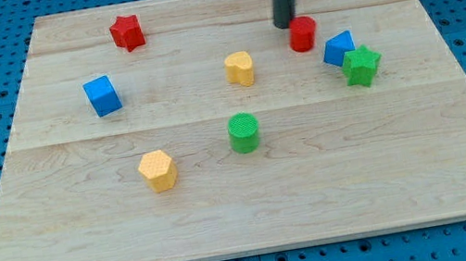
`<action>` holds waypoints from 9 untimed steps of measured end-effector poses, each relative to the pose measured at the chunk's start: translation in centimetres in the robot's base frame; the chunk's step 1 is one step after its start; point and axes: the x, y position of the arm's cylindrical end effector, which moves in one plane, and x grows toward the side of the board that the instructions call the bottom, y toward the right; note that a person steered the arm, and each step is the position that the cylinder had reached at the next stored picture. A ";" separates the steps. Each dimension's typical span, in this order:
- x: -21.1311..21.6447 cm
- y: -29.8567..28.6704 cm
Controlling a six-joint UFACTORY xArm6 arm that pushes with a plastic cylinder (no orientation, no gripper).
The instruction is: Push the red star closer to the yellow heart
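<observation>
The red star lies near the view's top left of the wooden board. The yellow heart lies near the board's middle, to the right of and below the star. My tip is the lower end of a dark rod coming down from the view's top. It stands right of the heart and far right of the star, just left of a red cylinder, close to or touching it.
A blue cube lies at the left. A yellow hexagon and a green cylinder lie lower in the view. A blue block and a green star touch at the right.
</observation>
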 end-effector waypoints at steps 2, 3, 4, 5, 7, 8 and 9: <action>-4.4 -4.3; -10.7 -10.0; -11.1 -14.3; -11.1 -14.8; -11.1 -32.7; -5.7 -29.0; -5.3 -19.7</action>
